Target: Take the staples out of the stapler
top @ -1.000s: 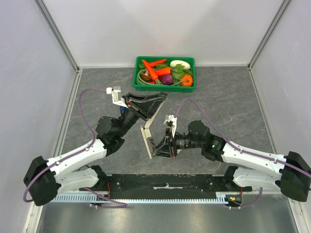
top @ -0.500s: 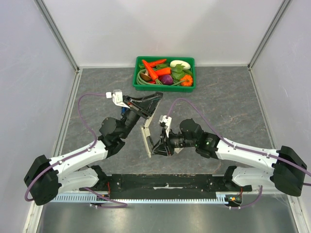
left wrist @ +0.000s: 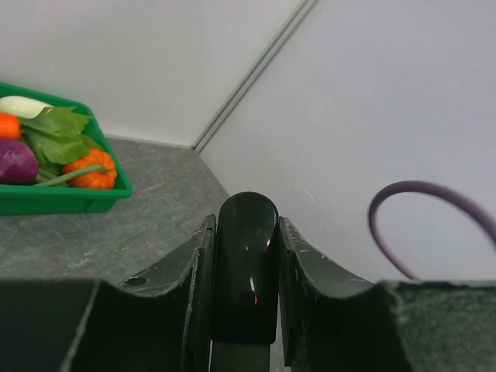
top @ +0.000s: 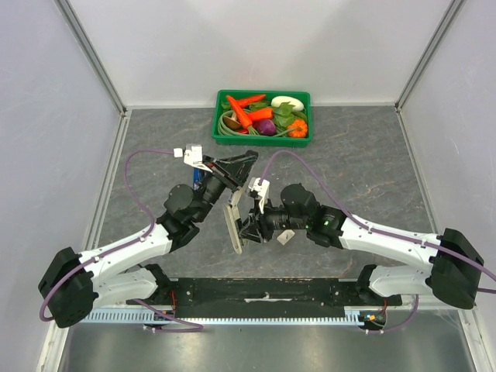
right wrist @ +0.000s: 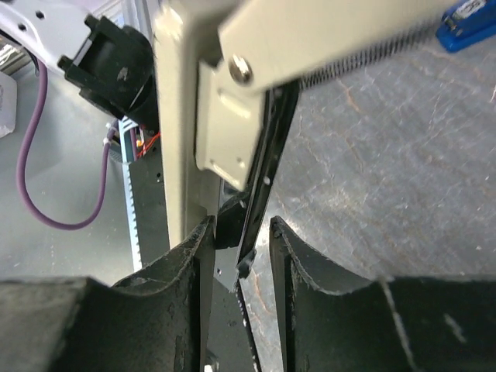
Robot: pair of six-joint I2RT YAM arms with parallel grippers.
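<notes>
The left gripper (left wrist: pixel 246 232) pinches the black upper arm of the stapler (top: pixel 232 219), which is held swung open above the desk (top: pixel 364 155). The right gripper (right wrist: pixel 242 232) straddles its lower end; whether it grips, I cannot tell. Staples apparently not yet out.

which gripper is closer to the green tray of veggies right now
Left. The left gripper sits a little short of the green tray's near wall, clamped on the stapler's black end. The right gripper is at the stapler's cream end, farther back from the tray.
</notes>
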